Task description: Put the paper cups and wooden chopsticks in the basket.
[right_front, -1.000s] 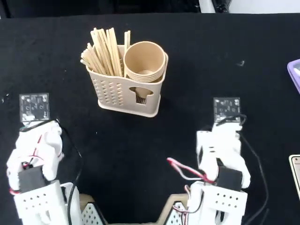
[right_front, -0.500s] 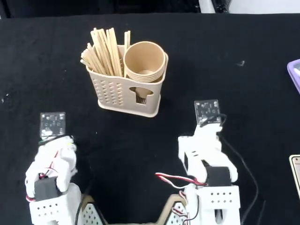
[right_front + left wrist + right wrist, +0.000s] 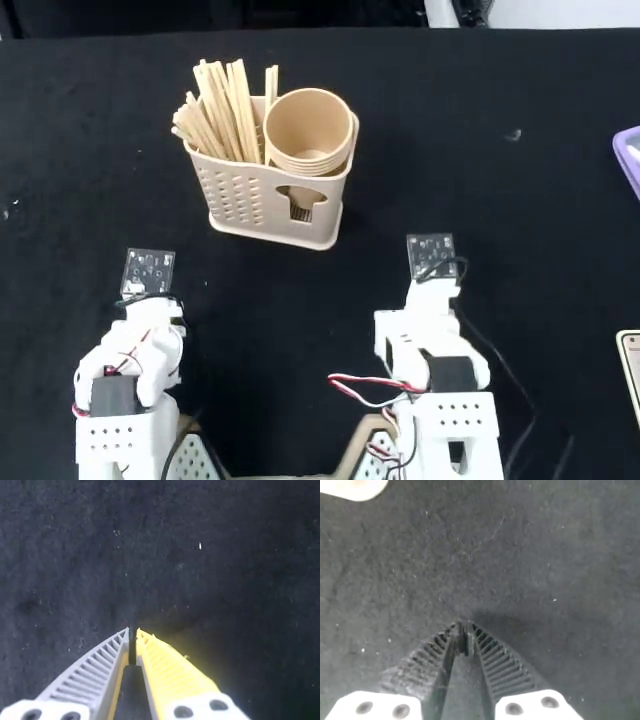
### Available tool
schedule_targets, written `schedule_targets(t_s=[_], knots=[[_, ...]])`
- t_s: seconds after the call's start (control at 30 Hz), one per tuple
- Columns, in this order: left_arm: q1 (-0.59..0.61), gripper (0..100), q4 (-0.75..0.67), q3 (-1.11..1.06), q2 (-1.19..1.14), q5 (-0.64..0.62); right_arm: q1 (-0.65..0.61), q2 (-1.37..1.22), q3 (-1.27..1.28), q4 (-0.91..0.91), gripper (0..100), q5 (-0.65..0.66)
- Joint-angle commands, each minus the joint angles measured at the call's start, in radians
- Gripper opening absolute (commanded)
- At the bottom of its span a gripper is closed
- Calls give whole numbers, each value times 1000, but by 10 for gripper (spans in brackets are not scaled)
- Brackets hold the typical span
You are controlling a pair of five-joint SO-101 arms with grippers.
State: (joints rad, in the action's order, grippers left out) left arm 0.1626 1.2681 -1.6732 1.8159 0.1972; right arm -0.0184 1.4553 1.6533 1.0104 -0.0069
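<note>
The job looks done. The stack of tan paper cups (image 3: pixel 308 130) sits in the right compartment of the beige perforated plastic basket (image 3: pixel 262 205), which stands far and a little left on the black cloth table (image 3: pixel 500 200). The bundle of pale wooden chopsticks (image 3: pixel 218 110) stands in its left compartment, leaning left.

The left gripper (image 3: pixel 132 636) is closed on nothing, its tips meeting just above the cloth, and the right gripper (image 3: pixel 463 630) is the same. The left arm (image 3: pixel 125 385) and right arm (image 3: pixel 440 370) are folded at the near edge, well apart from the basket.

I judge that no further pick is needed — only parking.

The basket wall hides the chopsticks' lower ends, the number of cups is unclear, and a purple object (image 3: pixel 630 155) is cut off at the right edge.
</note>
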Motion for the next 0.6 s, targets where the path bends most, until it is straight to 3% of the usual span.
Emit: schedule_targets(t_s=[0.0,0.57], knots=[[-10,33,8,-25,8,-8,-11,-1,-19,55,12,-11],[-12,30,6,-25,8,-6,-15,12,-15,110,12,-5]])
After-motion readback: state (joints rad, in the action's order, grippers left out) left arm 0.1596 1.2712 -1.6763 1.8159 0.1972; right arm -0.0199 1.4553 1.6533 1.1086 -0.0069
